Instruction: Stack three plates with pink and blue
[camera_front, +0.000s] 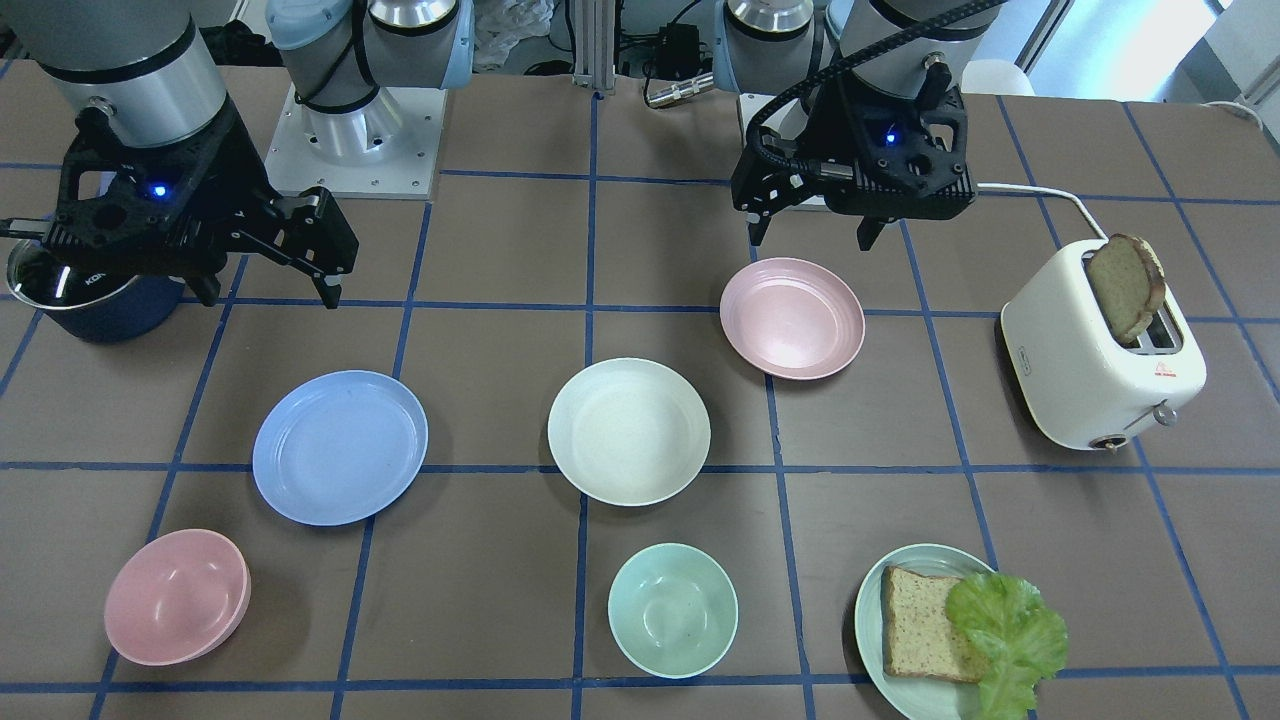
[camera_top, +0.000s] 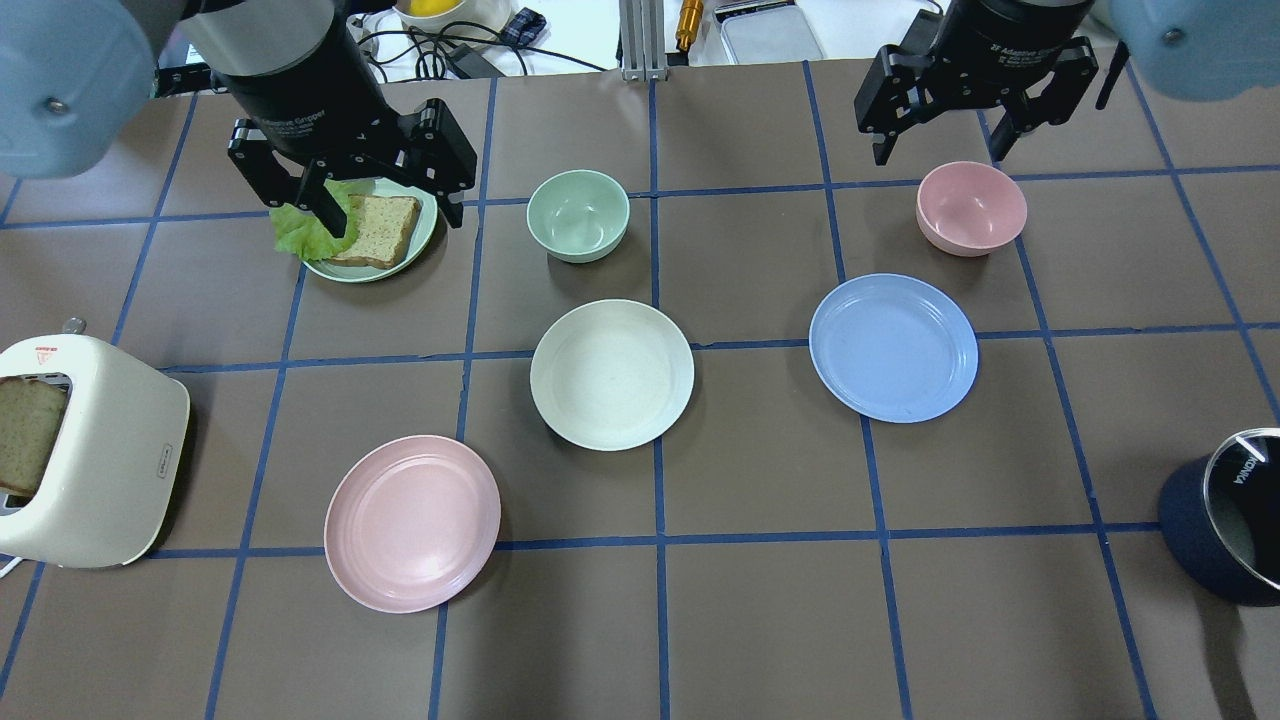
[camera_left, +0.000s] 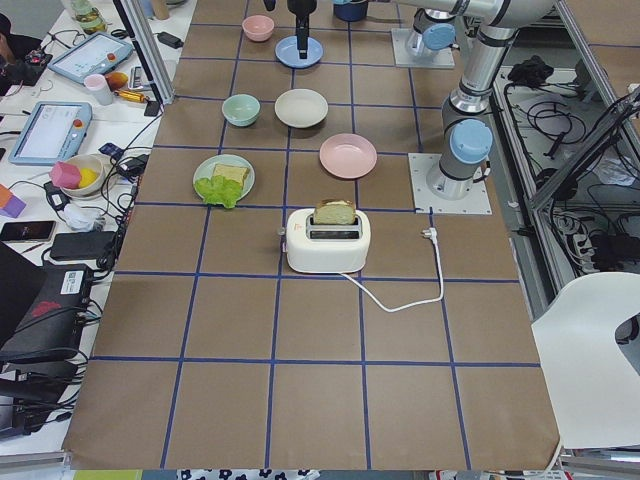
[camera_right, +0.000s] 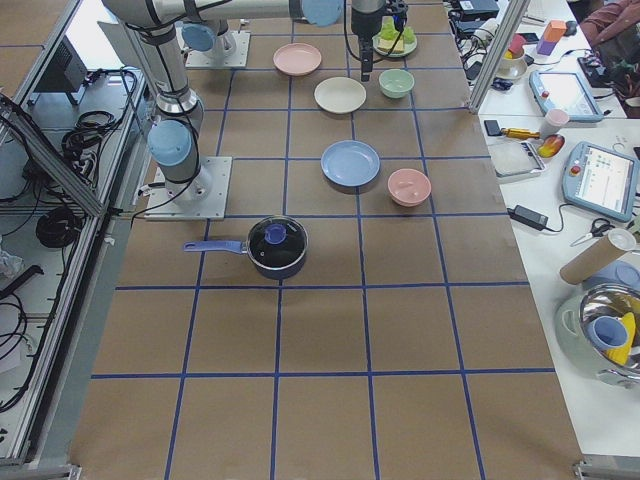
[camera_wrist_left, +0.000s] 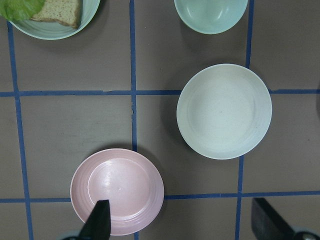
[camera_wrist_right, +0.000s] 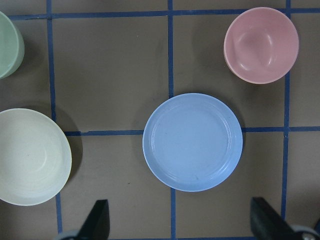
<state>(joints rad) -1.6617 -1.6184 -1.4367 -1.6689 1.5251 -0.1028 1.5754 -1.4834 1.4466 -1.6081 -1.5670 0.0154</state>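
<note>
Pink plate (camera_top: 412, 523), cream plate (camera_top: 612, 374), blue plate (camera_top: 893, 347): three lie apart.

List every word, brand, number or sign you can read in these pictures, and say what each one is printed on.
"KONKA": on the glass lid of the dark blue pot.
"Adaptive Gripper": on the black body of the left hand, and again on the body of the right hand.
Red sign and small grey mark on the white toaster: too small to read.
The plates and bowls carry no text.

Brown gridded table (camera_top: 760, 600) — 4 plates (camera_top: 412, 523) (camera_top: 612, 374) (camera_top: 893, 347) (camera_top: 380, 274), 2 bowls (camera_top: 578, 215) (camera_top: 971, 207), toaster (camera_top: 95, 450), pot (camera_top: 1225, 530)
</note>
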